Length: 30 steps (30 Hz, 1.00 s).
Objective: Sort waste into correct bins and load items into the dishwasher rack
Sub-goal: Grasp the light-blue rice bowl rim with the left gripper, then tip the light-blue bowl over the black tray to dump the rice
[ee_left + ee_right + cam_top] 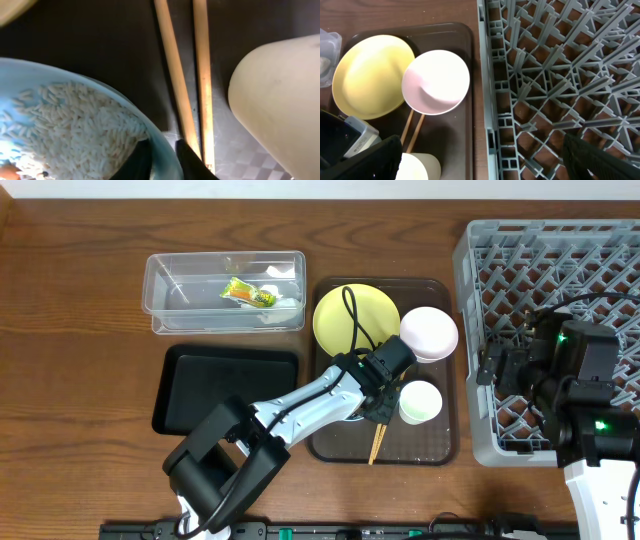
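Note:
My left gripper (366, 402) (162, 150) is closing on the rim of the light blue bowl (155, 134), one finger inside and one outside. The bowl holds white rice grains (65, 125). Two wooden chopsticks (187, 75) (377, 442) lie beside it, next to the small white cup (280, 95) (419, 401). The pale yellow plate (340, 318) (370, 75) and white-pink bowl (430, 332) (436, 81) sit on the brown serving tray (440, 448). My right gripper (500, 370) (482, 150) is open and empty over the left edge of the grey rack (560, 260) (555, 65).
The clear tub (180, 280) at the back left holds the yellow-green and orange wrapper (248, 293) and white scraps (286, 304). The black tray (225, 390) lies in front of it, left of the serving tray. My left arm crosses between them.

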Tool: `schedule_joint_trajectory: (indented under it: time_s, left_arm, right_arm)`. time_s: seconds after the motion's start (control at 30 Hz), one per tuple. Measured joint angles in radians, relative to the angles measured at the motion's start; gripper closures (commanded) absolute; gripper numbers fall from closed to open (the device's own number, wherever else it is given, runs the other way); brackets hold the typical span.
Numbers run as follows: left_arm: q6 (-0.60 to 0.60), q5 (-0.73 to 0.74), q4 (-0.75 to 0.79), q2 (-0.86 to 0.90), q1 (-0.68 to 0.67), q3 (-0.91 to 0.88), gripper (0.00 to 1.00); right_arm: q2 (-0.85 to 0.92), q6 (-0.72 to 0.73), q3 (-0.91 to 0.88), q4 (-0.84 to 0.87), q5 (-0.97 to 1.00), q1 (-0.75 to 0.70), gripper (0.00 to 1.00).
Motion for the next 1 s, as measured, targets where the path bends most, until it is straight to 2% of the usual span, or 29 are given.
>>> schedule_joint_trajectory:
  time_s: [0.1, 0.4, 0.57, 0.77, 1.0]
  left_arm:
    - [0.005, -0.025, -0.001, -0.009, 0.0, 0.0, 0.94]
    - [0.005, -0.035, -0.078, -0.127, 0.026, 0.0, 0.94]
    - [0.005, 0.003, -0.15, -0.283, 0.129, 0.0, 0.94]
    - [0.074, 0.238, -0.23, -0.351, 0.386, 0.0, 0.94]
    - [0.256, 0.66, -0.243, -0.346, 0.689, -0.09, 0.94]
  right_arm:
    - [0.0, 0.0, 0.0, 0.0, 0.0, 0.0, 0.01]
    - [0.0, 0.0, 0.0, -0.001, 0.0, 0.0, 0.01]
    - [0.0, 0.0, 0.0, -0.001, 0.0, 0.0, 0.01]
    - [0.0, 0.0, 0.0, -0.002, 0.0, 0.0, 0.01]
    - [0.0, 0.0, 0.0, -0.008, 0.0, 0.0, 0.01]
